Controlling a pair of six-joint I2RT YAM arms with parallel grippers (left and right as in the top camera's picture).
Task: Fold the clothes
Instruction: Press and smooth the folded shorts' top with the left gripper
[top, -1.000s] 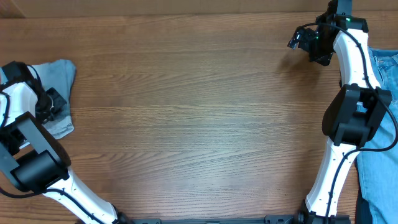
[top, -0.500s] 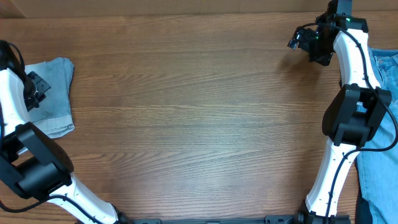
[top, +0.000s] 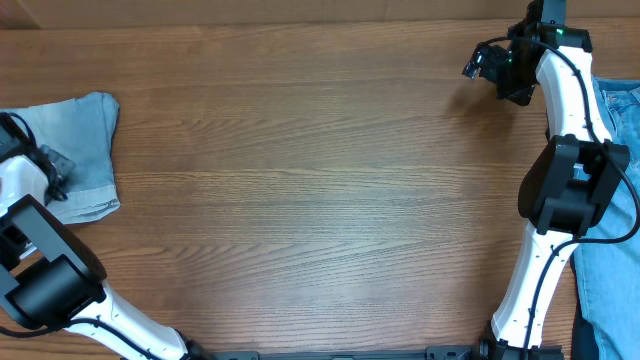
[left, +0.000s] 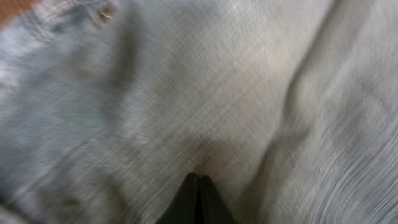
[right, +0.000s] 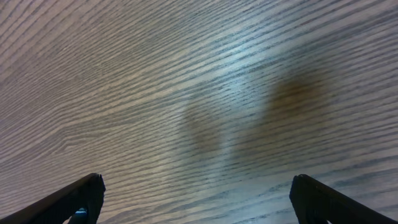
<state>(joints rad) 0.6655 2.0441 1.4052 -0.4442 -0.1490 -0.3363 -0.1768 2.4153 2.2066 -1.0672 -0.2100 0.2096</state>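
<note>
A: Looking for the shorts (top: 88, 150), where are they?

B: Far left edge of the table (top: 300, 200). Pale denim in a compact patch, w/ a stitched edge along the side nearest the robot. Part of it runs out of the overhead view.

A: Left gripper (top: 55, 170)?

B: Right over the shorts, on their left part. The wrist cam shows its fingers (left: 186, 202) pressed together, tips meeting w/ no gap. Cloth (left: 249, 74) fills that whole view, creased and close up.

A: Pinching any fabric?

B: Can't tell, the pic's blurry. There's a crease near the tips, so maybe a nip of cloth, but I wouldn't swear to it.

A: Right gripper (top: 487, 62)?

B: Far corner on the right, well apart from the shorts. Jaws spread wide w/ nothing between them. In its wrist cam the gripper (right: 196, 190) has one finger in each bottom corner and only bare wood grain (right: 186, 74) below.

A: Anything else?

B: Deeper-blue denim (top: 605, 290) along the right edge, partly behind the right arm. No gripper is touching it.
</note>
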